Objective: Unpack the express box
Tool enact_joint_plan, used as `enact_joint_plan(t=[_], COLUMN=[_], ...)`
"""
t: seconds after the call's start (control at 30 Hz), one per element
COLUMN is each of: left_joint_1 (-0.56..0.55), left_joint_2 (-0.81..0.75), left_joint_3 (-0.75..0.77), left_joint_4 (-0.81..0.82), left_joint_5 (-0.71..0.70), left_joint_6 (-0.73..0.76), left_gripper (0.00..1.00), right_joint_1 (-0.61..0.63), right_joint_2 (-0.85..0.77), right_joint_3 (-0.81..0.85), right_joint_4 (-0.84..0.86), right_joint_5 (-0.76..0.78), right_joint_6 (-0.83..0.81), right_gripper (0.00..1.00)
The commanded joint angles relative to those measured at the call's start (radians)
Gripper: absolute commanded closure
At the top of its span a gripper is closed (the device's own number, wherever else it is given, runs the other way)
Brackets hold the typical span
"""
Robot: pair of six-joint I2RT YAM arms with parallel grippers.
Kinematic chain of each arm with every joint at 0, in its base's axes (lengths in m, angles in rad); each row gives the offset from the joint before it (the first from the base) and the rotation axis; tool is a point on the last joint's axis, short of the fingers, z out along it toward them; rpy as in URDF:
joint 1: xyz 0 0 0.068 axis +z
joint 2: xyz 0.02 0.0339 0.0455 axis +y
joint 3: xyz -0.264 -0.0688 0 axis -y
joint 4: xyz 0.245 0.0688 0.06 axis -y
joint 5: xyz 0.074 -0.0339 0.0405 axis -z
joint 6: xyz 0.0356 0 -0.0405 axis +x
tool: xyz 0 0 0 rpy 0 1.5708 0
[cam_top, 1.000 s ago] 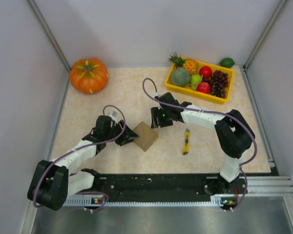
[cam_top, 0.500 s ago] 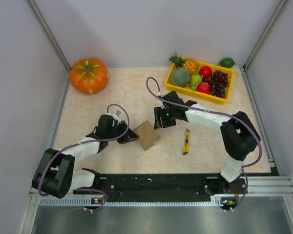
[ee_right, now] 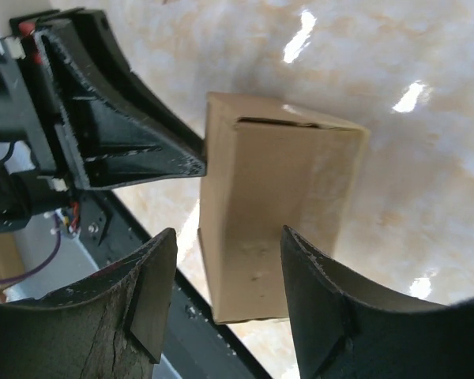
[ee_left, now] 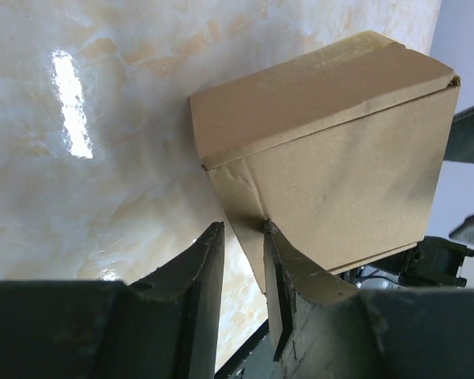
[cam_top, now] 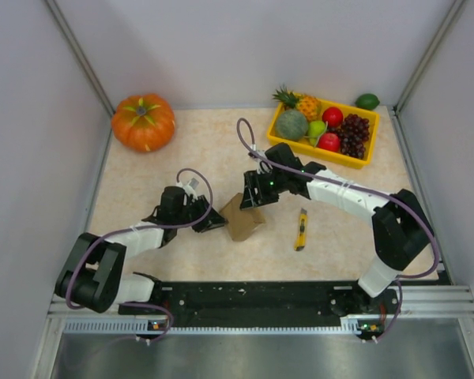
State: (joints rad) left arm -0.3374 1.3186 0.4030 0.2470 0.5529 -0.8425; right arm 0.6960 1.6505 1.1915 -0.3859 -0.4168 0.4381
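Left arm (cam_top: 138, 234) stretched low, jaws narrowly apart at box (cam_top: 245, 219) edge, right arm (cam_top: 340, 192) bent over, jaws wide astride box.

The left arm (cam_top: 134, 234) and right arm (cam_top: 344, 193) share white link shells between bulky black joints, each trailed by a looping purple-grey cable (cam_top: 241, 134), ending in matte black, wedge-shaped fingers (ee_right: 150, 292) with scuffed faces.

express box (ee_left: 324, 150): matt brown cardboard | table (ee_left: 103, 197): glossy, marbled, perhaps stone | tray (cam_top: 300, 146): yellow plastic
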Motion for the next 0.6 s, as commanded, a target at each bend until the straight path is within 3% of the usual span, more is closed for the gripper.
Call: enact_joint_plan(t=[0.0, 0.4, 0.57], left_joint_1=[-0.005, -0.005, -0.005], left_joint_2=[-0.039, -0.101, -0.177], left_joint_3=[-0.013, -0.006, 0.017], left_joint_4=[0.009, -0.167, -0.313], left_joint_5=[-0.025, -0.123, -0.200], left_joint_6=[0.023, 0.063, 0.068], left_gripper=[0.67, 0.69, 0.70], right_joint_1=[0.025, 0.092, 0.126], right_joint_2=[-0.011, 0.029, 0.023], right_joint_3=[0.016, 0.043, 0.057], right_joint_4=[0.036, 0.039, 0.038], right_joint_5=[-0.094, -0.109, -0.108], right_joint_6=[-0.021, -0.039, -0.044], right_gripper=[0.45, 0.46, 0.46])
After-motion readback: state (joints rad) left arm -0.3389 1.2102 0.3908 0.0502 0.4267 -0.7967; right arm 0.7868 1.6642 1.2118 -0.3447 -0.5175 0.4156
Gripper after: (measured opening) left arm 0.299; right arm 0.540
